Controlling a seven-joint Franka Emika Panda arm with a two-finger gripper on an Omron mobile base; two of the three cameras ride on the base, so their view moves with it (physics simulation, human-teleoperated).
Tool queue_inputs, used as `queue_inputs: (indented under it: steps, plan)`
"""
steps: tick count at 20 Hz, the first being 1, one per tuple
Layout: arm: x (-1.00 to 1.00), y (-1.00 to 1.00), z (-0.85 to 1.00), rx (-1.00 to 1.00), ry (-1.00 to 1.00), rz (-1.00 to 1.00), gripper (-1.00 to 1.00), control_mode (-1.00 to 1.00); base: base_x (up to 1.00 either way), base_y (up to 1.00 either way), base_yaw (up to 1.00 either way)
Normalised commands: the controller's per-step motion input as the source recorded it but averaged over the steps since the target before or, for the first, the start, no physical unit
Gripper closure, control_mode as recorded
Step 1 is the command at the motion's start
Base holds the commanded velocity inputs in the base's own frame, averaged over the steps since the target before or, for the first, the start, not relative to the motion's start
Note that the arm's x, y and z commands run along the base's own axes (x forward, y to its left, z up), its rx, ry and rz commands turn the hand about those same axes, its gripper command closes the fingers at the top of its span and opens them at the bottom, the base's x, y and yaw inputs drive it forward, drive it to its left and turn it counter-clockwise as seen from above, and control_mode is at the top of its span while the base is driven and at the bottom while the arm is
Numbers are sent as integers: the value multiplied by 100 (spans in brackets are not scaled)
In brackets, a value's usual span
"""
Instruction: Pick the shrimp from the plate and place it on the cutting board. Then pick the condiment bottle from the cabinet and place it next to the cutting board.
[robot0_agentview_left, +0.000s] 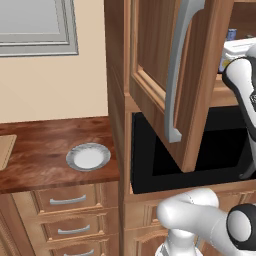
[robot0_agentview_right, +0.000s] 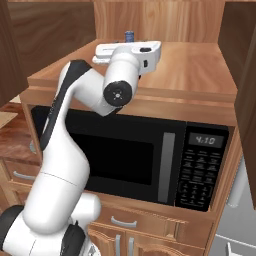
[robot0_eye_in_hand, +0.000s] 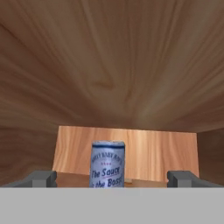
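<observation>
White plate (robot0_agentview_left: 88, 156) looks empty, so shrimp step seems done; gripper (robot0_eye_in_hand: 113, 178) wide open, holding nothing, facing condiment bottle (robot0_eye_in_hand: 107, 164) inside cabinet (robot0_agentview_left: 192, 90), pick + placing left

Even, soft rendered light, no glare. Cabinet (robot0_eye_in_hand: 109, 65) interior ahead of pincer (robot0_eye_in_hand: 111, 179) is evenly lit w/ darker side walls. Microwave (robot0_agentview_right: 150, 155) below pincer reads near-black. Faint shadow under plate (robot0_agentview_left: 88, 156) rim. Low res overall; bottle label (robot0_eye_in_hand: 107, 168) text slightly blurred, edges pixelated.
</observation>
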Motion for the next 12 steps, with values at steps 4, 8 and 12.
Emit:
queue_inputs:
  steps: [4, 8, 12]
  plan:
    - [9, -1, 0, 0, 0, 0, -100, -100, 0, 0, 0]
    - [1, 0, 0, 0, 0, 0, -100, -100, 0, 0, 0]
    - [0, 0, 0, 0, 0, 0, -100, -100, 0, 0, 0]
